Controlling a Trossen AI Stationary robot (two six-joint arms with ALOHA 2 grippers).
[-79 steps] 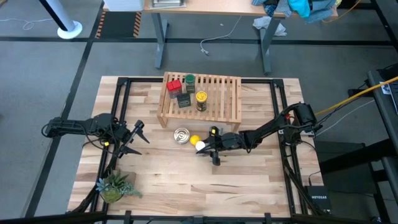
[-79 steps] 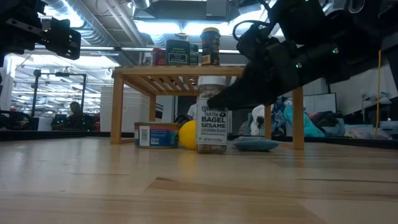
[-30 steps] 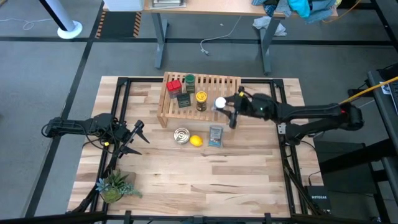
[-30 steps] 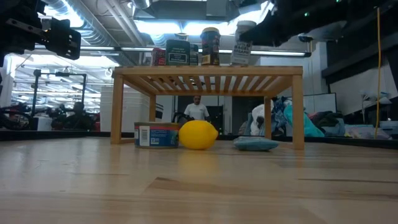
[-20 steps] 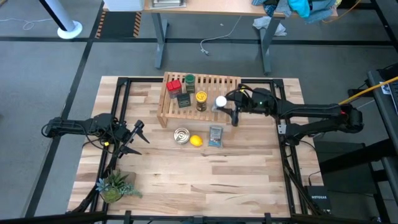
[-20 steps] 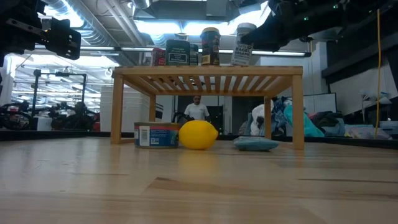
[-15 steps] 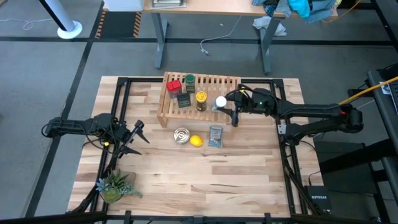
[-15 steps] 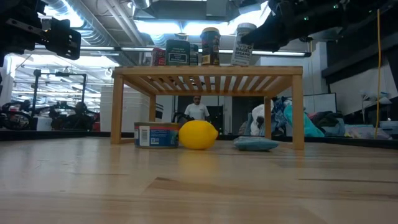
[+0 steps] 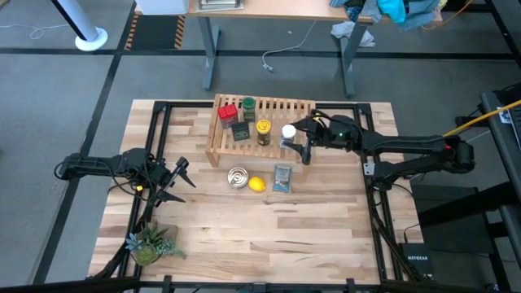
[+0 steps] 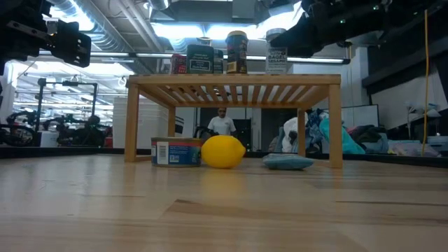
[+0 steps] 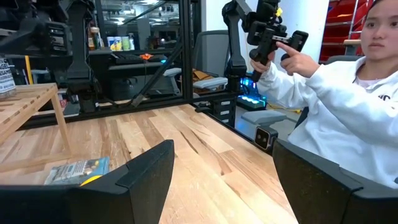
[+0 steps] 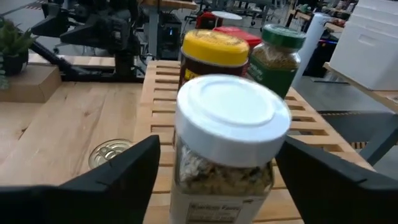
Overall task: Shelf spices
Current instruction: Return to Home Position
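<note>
White-lidded jar [image 9: 288, 132] stands upright on the shelf [image 9: 299, 110], near the yellow-lidded jar [image 9: 263, 128]. My right gripper [image 9: 298, 138] is spread apart either side of it, not clamped. Risk as I see it: if I back out crooked, one finger clips the jar & tips it into its neighbour or off the rack (base sits on slats w/ gaps, so prob. wobbly). Left gripper [image 9: 181, 181] waits, fingers apart, at the left of the table [image 9: 244, 236], well clear.
</note>
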